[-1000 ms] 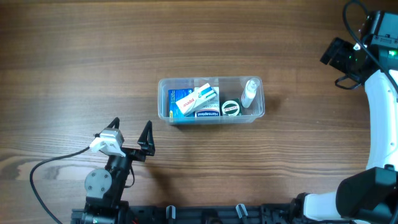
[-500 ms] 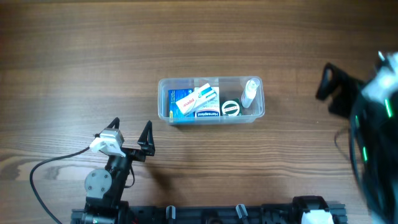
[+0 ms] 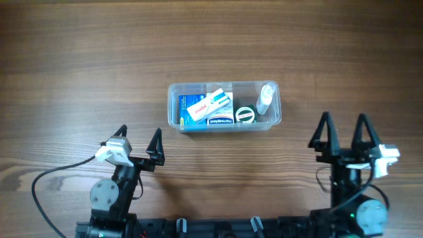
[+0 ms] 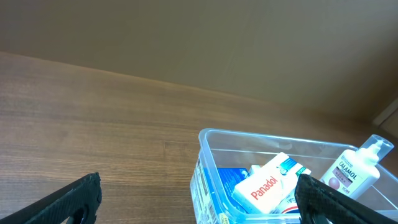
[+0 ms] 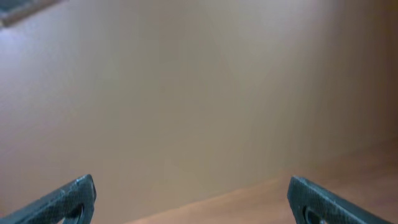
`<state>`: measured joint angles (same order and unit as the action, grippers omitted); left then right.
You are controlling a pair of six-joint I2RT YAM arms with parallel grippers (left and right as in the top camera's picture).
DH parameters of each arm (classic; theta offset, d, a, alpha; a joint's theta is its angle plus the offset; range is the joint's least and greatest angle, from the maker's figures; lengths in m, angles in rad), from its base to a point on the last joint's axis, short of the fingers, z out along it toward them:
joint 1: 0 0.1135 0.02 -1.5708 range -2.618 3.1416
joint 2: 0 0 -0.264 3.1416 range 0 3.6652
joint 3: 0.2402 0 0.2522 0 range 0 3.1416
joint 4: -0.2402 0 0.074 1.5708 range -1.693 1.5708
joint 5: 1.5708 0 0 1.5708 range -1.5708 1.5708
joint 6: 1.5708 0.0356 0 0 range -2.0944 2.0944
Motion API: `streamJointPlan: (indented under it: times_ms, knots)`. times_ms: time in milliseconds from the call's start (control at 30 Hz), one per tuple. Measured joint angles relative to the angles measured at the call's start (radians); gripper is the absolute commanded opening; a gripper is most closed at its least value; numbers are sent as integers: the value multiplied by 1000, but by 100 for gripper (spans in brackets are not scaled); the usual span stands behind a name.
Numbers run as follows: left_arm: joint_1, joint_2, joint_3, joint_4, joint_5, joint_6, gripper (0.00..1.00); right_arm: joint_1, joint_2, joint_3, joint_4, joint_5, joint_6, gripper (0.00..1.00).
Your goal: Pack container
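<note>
Left gripper [image 3: 139, 134] is noted near the front edge of the table [image 3: 79, 53], jaws spread wide, nothing held. The container [image 3: 173, 114] is seen mid-table, well apart from both arms; Panadol box [image 3: 207, 106], round tin [image 3: 246, 115] and lotion bottle [image 3: 266, 97] lie inside. Right gripper [image 3: 343, 124] is likewise spread, empty. Packing is judged complete; arms are best held clear of the tub.

Clear glossy plastic container [image 3: 171, 106]; matt wood table [image 3: 79, 53] (grain visible); smooth cardboard Panadol box [image 4: 264, 186].

One container [image 3: 173, 109], one pump bottle [image 3: 265, 98], one round roll [image 3: 245, 115], at least two small boxes [image 3: 206, 106], one left gripper [image 3: 139, 132], one right gripper [image 3: 342, 120].
</note>
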<state>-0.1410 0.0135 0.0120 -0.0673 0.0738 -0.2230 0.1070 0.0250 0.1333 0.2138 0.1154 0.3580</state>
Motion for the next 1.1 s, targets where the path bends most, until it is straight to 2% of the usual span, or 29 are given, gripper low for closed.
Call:
streamJointPlan:
  times_ms: [100, 200, 400, 1100]
  knots:
    - [0, 0, 0, 0, 0, 0, 100, 0, -4, -110, 98, -33, -47, 100]
    - [0, 0, 0, 0, 0, 0, 100, 0, -7, -126, -7, -94, -138, 100]
    - [0, 0, 0, 0, 0, 0, 100, 0, -10, -127, -212, -123, -203, 100]
    - [0, 0, 0, 0, 0, 0, 100, 0, -10, -127, -212, -123, -203, 100]
